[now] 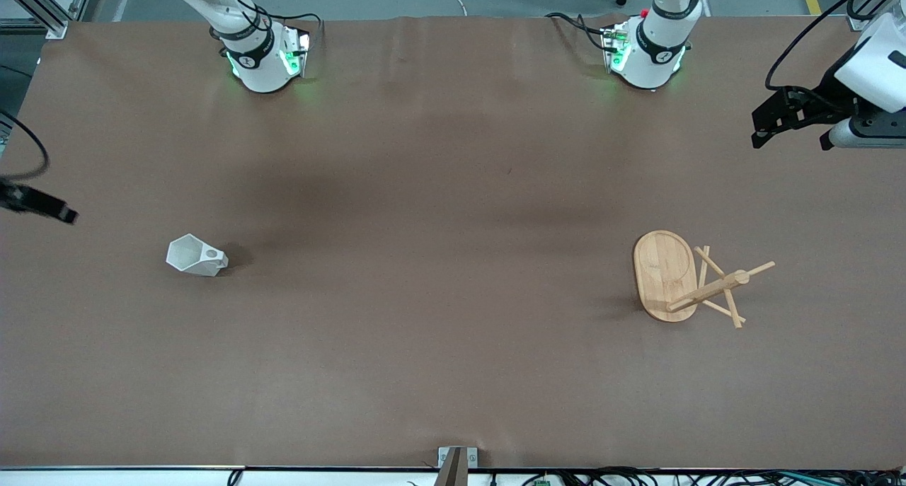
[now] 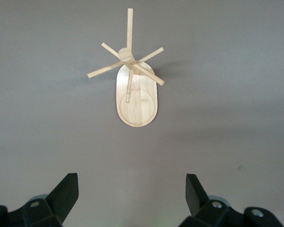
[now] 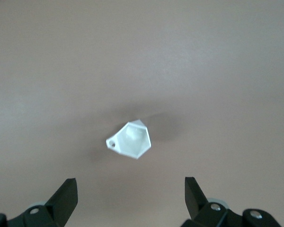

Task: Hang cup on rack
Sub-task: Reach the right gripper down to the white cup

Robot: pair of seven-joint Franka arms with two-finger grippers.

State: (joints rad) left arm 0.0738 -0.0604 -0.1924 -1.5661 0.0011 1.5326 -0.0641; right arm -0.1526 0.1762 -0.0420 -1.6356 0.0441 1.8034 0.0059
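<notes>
With both the left pincer (image 2: 131,198) and right pincer (image 3: 131,198) open and high above the counter (image 1: 425,366), the cup (image 1: 196,255) near the right arm's edge may skid when pinched by its slanted faces, and the rack (image 1: 679,277) may tip.

The rack (image 1: 667,276) stands on the table (image 1: 439,344) toward the left arm's end. The cup (image 1: 195,255) sits well apart from the rack, toward the right arm's end, slightly farther from the front camera than the rack's base, its handle turned toward the rack.
</notes>
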